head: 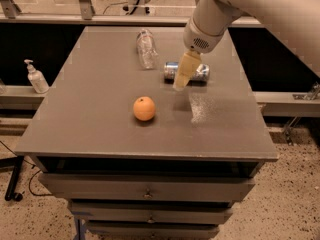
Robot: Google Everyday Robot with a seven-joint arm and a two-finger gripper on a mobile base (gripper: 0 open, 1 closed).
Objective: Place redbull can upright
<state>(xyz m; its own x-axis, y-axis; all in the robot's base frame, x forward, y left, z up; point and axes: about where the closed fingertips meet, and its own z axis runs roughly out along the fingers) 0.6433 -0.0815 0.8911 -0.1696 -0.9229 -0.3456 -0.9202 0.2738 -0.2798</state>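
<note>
The redbull can [202, 73] lies on its side on the grey table [100, 114], right of centre toward the back. It is silver and blue. My gripper [180, 84] hangs from the white arm that comes in from the upper right. It points down over the middle of the can and hides that part. Only the can's two ends show on either side of it. I cannot tell whether the gripper touches the can.
An orange [144, 108] sits in front and left of the can. A clear crinkled plastic bottle [145, 49] lies behind and left of it. A sanitizer pump bottle [36, 77] stands on a ledge left of the table. Drawers are below the tabletop.
</note>
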